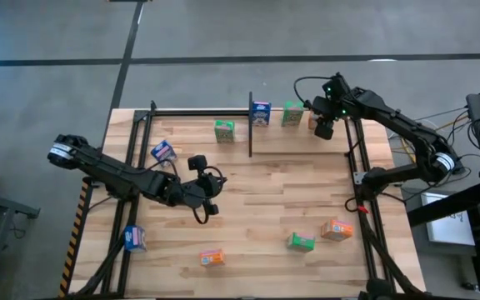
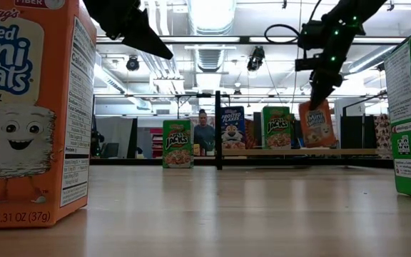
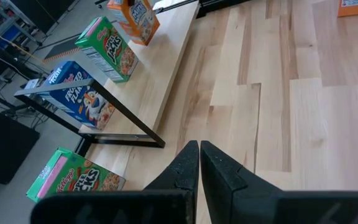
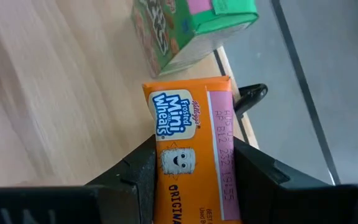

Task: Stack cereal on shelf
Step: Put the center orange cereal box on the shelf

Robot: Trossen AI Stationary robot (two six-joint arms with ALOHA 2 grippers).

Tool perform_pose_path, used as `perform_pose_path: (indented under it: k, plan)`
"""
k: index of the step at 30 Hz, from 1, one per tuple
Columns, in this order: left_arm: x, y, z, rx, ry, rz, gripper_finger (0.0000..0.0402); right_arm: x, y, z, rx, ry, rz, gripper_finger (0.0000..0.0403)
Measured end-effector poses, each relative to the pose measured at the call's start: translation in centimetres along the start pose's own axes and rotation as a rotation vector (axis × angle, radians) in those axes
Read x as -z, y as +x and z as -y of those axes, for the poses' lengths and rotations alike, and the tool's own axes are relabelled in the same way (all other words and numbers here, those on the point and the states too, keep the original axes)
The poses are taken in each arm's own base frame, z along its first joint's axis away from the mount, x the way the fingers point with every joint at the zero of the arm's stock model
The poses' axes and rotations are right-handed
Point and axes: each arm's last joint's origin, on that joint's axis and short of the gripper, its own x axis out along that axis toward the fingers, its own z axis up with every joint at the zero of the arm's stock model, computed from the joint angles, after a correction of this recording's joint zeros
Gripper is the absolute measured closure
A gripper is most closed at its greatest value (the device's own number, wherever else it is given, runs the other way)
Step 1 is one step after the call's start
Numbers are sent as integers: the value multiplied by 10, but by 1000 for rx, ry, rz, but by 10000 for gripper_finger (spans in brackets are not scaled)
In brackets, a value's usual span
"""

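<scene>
The shelf [image 1: 192,119] is a narrow light-wood board with a black frame and runs along the table's far edge. A green cereal box [image 1: 224,131] stands on the tabletop left of the black divider [image 1: 251,125]. A blue box [image 1: 261,112] and a green box [image 1: 292,114] stand to the right of the divider. My right gripper [image 1: 323,125] is shut on an orange cereal box [image 2: 316,125] over the shelf's right end, beside the green box [image 4: 191,31]. My left gripper [image 1: 211,204] is shut and empty, above the table's middle left; its fingers [image 3: 199,158] are closed together. My right gripper pinches the orange box by its broad front and back between its two fingers, coming from above and pointing down. The box hangs below the fingers, a little tilted, its lower edge [image 2: 318,145] just over the shelf board. I cannot tell whether the box touches the board.
Loose boxes lie on the tabletop: a blue one [image 1: 163,151] near the shelf's left end, a blue one [image 1: 134,238] at the near left, an orange one [image 1: 212,257], a green one [image 1: 301,242] and an orange one [image 1: 336,229] near the front. A person [image 2: 204,132] stands in the room behind the table.
</scene>
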Motion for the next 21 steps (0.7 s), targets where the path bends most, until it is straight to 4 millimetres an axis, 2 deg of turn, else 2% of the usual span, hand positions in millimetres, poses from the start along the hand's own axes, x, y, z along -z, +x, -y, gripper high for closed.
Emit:
perform_pose_path:
  k: [8,21]
  plan:
    - [0,0,0,0,0,0,401,2,5,-1,5,58,5,245]
    - [0,0,0,0,0,0,401,4,6,0,13,81,-5,188]
